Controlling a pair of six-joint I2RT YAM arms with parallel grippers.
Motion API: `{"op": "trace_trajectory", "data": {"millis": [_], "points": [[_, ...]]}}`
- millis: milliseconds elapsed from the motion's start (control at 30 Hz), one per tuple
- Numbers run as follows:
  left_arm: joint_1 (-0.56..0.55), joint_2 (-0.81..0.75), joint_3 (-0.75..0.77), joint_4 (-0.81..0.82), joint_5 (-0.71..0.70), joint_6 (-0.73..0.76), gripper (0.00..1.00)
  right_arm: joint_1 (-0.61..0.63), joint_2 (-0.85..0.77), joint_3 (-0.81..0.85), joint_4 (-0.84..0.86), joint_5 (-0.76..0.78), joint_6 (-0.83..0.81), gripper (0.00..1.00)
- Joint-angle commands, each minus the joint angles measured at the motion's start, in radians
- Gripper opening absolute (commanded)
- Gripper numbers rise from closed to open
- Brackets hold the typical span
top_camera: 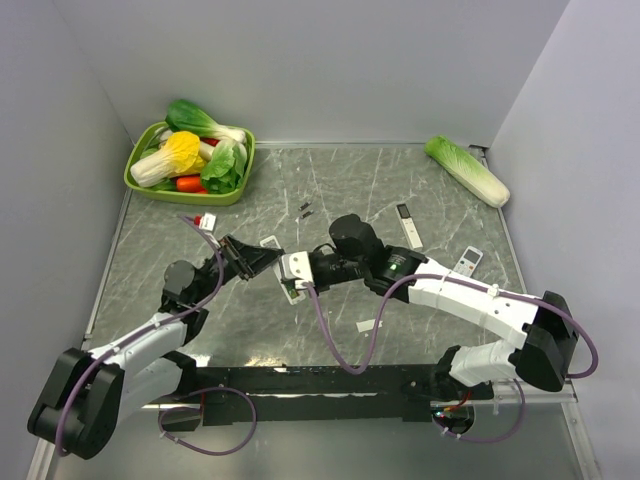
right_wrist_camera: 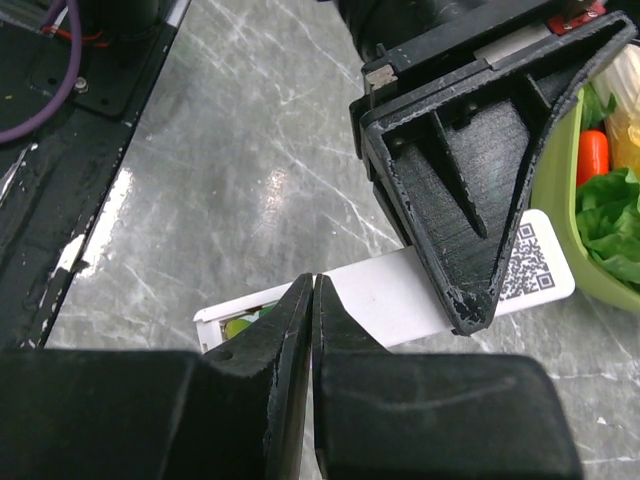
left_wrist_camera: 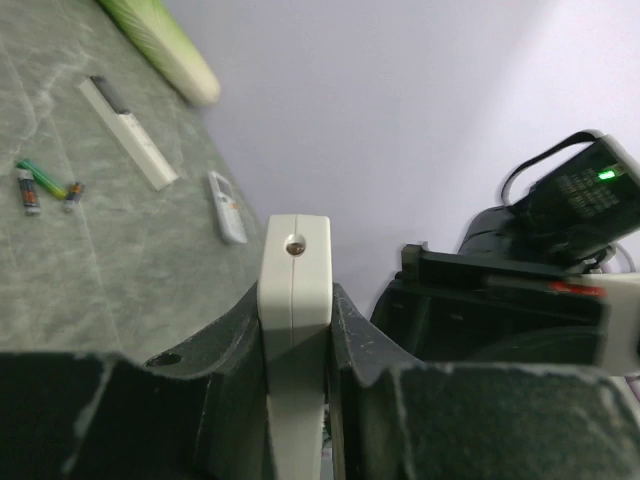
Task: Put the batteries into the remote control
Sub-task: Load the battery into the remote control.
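My left gripper (top_camera: 252, 259) is shut on the remote control (left_wrist_camera: 295, 262), a long slim white bar held above the table; its fingers (right_wrist_camera: 465, 170) clamp it near a QR label. The remote's back faces up in the right wrist view (right_wrist_camera: 400, 295), with green showing in the open recess at its free end. My right gripper (right_wrist_camera: 312, 282) is shut, tips together just over the remote beside the recess; nothing shows between them. Loose batteries (left_wrist_camera: 42, 184), slim with green on them, lie on the table near the middle; they show as small dark dashes in the top view (top_camera: 305, 210).
A white remote with a black end (top_camera: 408, 225) and a short white remote (top_camera: 467, 262) lie right of centre. A green basket of vegetables (top_camera: 150, 185) stands at the back left and a cabbage (top_camera: 467, 170) at the back right. Small white pieces (top_camera: 270, 241) lie near the grippers.
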Motion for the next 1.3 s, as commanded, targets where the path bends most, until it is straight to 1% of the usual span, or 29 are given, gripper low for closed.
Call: {"op": "trace_trajectory", "data": {"millis": [0,133,267,433,567,600,667,700,833,867,933,1033,1067,1133,1167,1233,1267], "points": [[-0.012,-0.069,0.016,0.319,-0.044,-0.141,0.02,-0.024,0.057,-0.084,-0.092,0.023,0.033,0.07],[-0.010,-0.070,-0.022,0.432,-0.098,-0.194,0.02,-0.036,0.049,-0.142,-0.013,0.007,0.074,0.07],[-0.010,-0.066,-0.045,0.489,-0.129,-0.214,0.02,-0.038,0.044,-0.181,0.037,0.004,0.103,0.08],[-0.010,-0.069,-0.048,0.505,-0.126,-0.216,0.02,-0.036,0.044,-0.205,0.077,0.018,0.130,0.15],[-0.010,-0.099,-0.041,0.421,-0.112,-0.172,0.02,-0.032,0.011,-0.200,0.101,0.047,0.149,0.21],[-0.010,-0.107,-0.041,0.358,-0.112,-0.138,0.02,-0.030,-0.002,-0.190,0.103,0.052,0.165,0.25],[-0.010,-0.141,-0.045,0.293,-0.113,-0.090,0.02,-0.022,-0.049,-0.186,0.115,0.052,0.179,0.32],[-0.010,-0.153,-0.048,0.211,-0.127,-0.042,0.02,-0.024,-0.067,-0.180,0.129,0.053,0.198,0.36],[-0.010,-0.198,-0.067,0.083,-0.155,0.043,0.02,-0.022,-0.164,-0.169,0.169,0.023,0.251,0.42],[-0.010,-0.199,-0.068,0.074,-0.158,0.052,0.02,-0.022,-0.175,-0.161,0.172,0.014,0.260,0.48],[-0.010,-0.190,-0.076,0.069,-0.164,0.066,0.02,-0.022,-0.206,-0.161,0.205,0.003,0.309,0.49],[-0.012,-0.175,-0.091,0.099,-0.173,0.068,0.02,-0.024,-0.235,-0.175,0.268,0.039,0.424,0.59],[-0.012,-0.172,-0.096,0.110,-0.176,0.066,0.02,-0.024,-0.241,-0.175,0.271,0.056,0.480,0.64],[-0.012,-0.163,-0.107,0.147,-0.178,0.057,0.02,-0.027,-0.238,-0.170,0.256,0.113,0.539,0.73],[-0.010,-0.162,-0.108,0.156,-0.178,0.052,0.02,-0.031,-0.236,-0.167,0.249,0.125,0.604,0.78],[-0.010,-0.158,-0.108,0.175,-0.176,0.049,0.02,-0.047,-0.218,-0.164,0.232,0.144,0.674,0.81],[-0.010,-0.161,-0.108,0.190,-0.176,0.048,0.02,-0.054,-0.210,-0.163,0.224,0.150,0.739,0.82]]}}
